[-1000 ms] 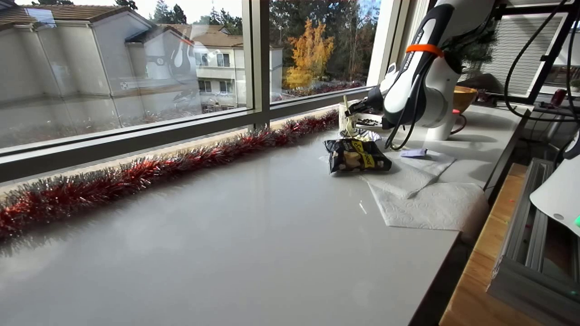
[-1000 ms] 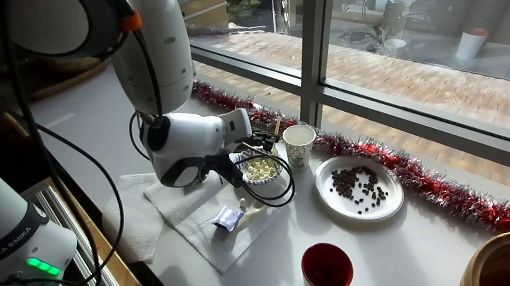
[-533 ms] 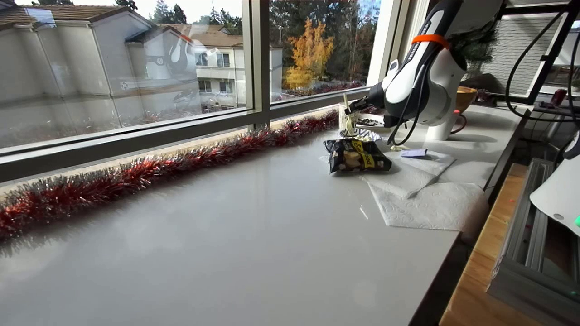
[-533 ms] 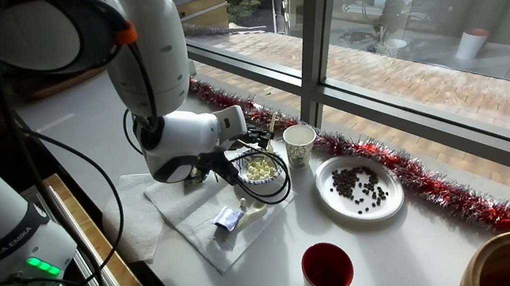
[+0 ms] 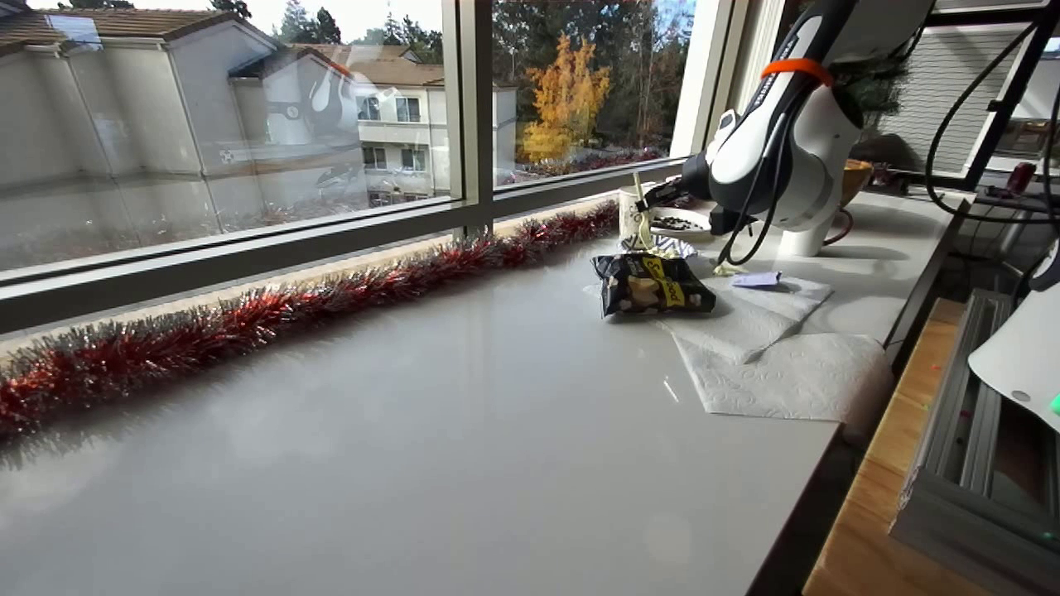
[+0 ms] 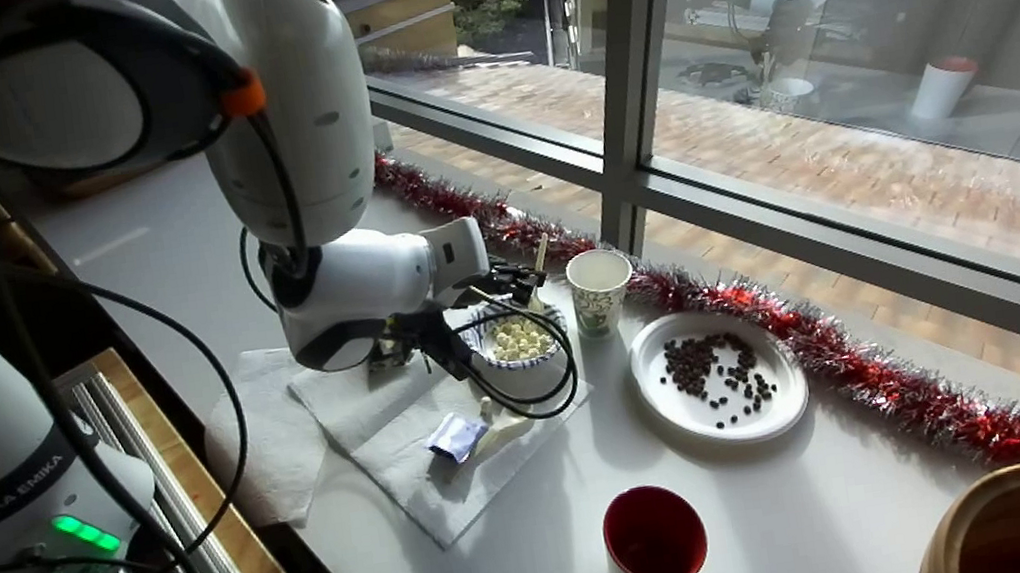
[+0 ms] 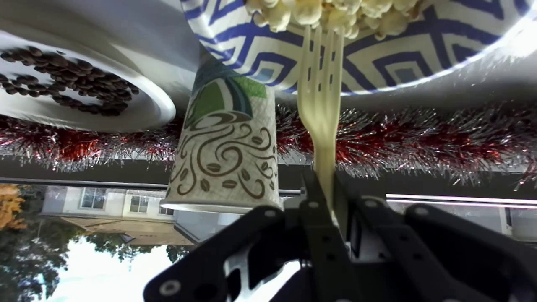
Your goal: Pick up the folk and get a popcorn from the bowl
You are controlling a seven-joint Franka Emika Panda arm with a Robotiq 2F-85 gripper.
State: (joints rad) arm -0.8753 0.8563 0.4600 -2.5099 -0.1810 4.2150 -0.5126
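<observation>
Holding one pale yellow fork (image 7: 321,109) by its handle: the gripper (image 7: 327,193), black, fingers clamped together on that handle, set above the bowl (image 7: 402,69) at its side facing the window (image 6: 634,56); fork close to upright, tines pointing down over the inner wall of the bowl, tips at the edge of the popcorn (image 7: 308,11) in the wrist view; whether they pierce a piece cannot be told. Bowl: one, white with blue angular pattern; popcorn, a loose heap of small pale pieces, inside the bowl. Paper cup (image 7: 226,147): one, upright, printed with brown swirls and green, just beside the bowl on its window side. Plate (image 6: 687,419): one, white, round, near the bowl and past the cup, with dark beans (image 6: 688,363) scattered on it. Snack bag (image 5: 654,285): one, black with yellow label, just beside the bowl on the side opposite the plate. Paper towels (image 6: 397,445): white, spread out near the bowl on the side away from the window; one small pale blue wrapper (image 6: 455,438) on top. Mug (image 6: 654,538): one, white outside, red inside, upright, well apart from the bowl. Vessel (image 6: 949,519): one, brown, round-rimmed, farther from the bowl than the mug, seen in both exterior views. Garland (image 6: 867,375): tinsel, red and silver, running along the foot of the window, behind bowl and cup in the wrist view
</observation>
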